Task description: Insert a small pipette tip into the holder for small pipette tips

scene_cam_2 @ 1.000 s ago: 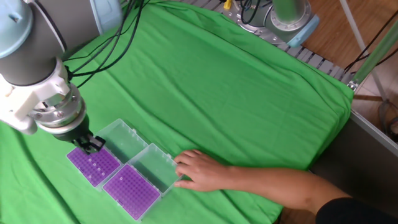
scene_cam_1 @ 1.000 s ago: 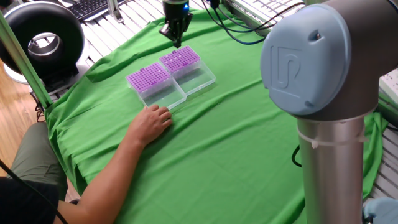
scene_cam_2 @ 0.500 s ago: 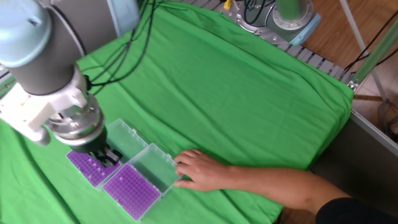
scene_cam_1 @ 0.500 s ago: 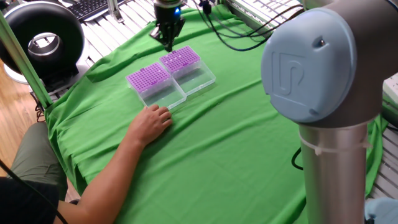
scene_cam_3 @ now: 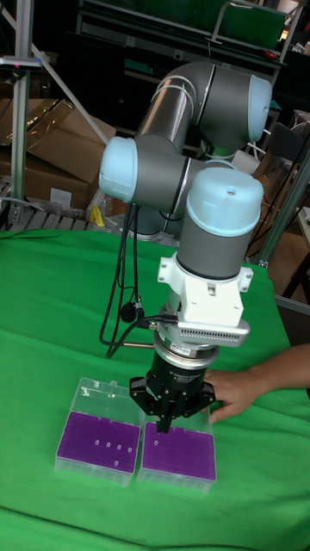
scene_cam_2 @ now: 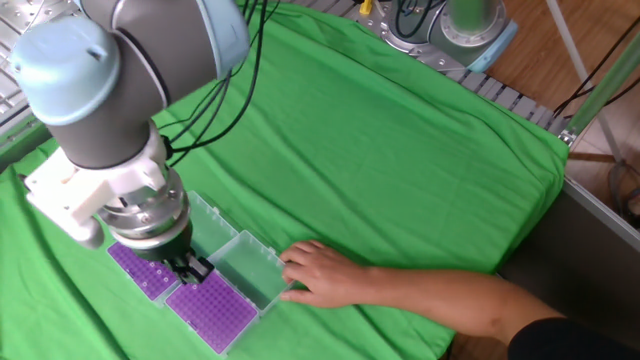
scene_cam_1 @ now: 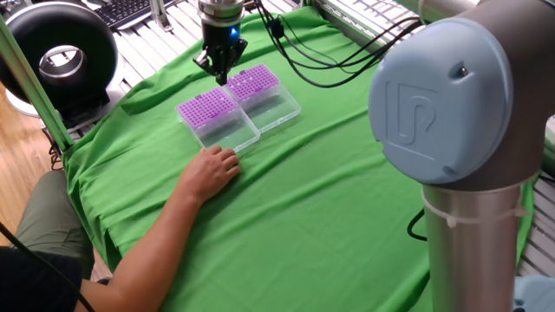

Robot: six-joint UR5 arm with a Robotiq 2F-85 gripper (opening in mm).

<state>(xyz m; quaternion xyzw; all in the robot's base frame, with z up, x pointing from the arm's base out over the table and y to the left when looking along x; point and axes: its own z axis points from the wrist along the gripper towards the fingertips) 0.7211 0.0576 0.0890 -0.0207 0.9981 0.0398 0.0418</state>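
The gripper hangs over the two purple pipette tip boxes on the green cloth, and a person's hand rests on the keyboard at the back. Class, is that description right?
Not quite. The hand rests on the green cloth by the nearer of the pipette tip boxes, not on a keyboard; one fixed view shows this. The gripper does hang over the two purple boxes.

Soft green cloth point(scene_cam_1: 329, 199) on the table, matt and a bit wrinkly; clear shiny plastic boxes point(scene_cam_3: 138, 443) with purple plastic trays point(scene_cam_1: 208, 107); smooth grey metal arm point(scene_cam_3: 164, 185) with glossy light-blue plastic caps point(scene_cam_1: 434, 87); black matt gripper point(scene_cam_3: 167, 415).
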